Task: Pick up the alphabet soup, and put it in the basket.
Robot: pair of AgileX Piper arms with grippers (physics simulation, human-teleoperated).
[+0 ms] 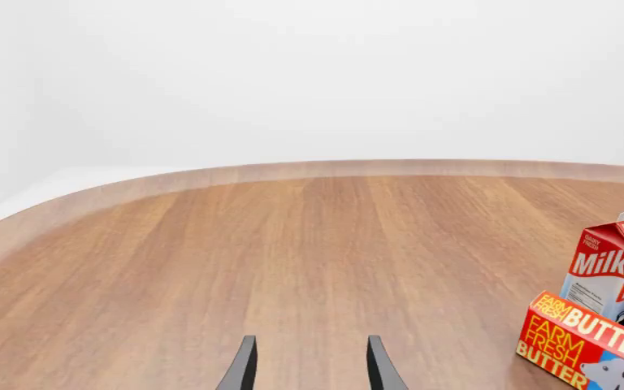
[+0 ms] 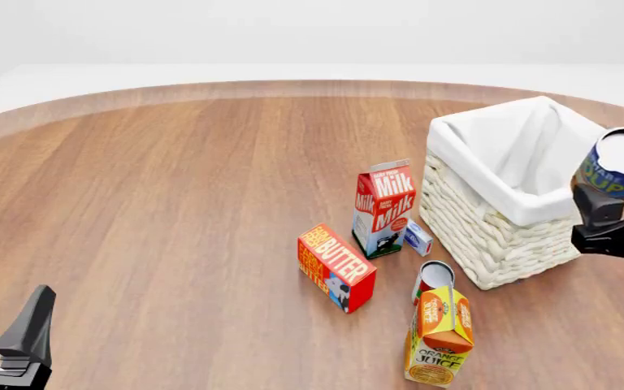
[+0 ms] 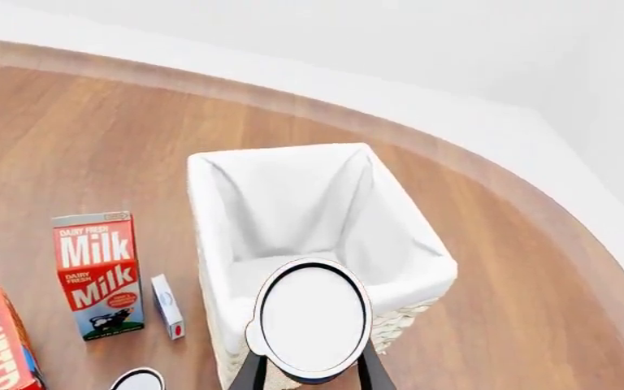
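Right claw (image 2: 607,213) is clamped on the soup (image 2: 616,172), holding the can well up off the desk (image 2: 182,203), at the near right side of the basket (image 2: 474,244). The carry step looks to be in hand: the can is lifted but not yet over the lined opening. From the right wrist view the pale top of the can (image 3: 312,318) sits between the two fingers, overlapping the basket's near rim (image 3: 323,268), with the white cloth hollow just beyond it. The next move likely calls for a short reach forward over the rim, a lowering, then a release. That arm comes in from the right of the basket, wrist tilted so the can leans. Left claw (image 2: 3,333) rests low, far left of the basket, fingers apart and holding nothing.
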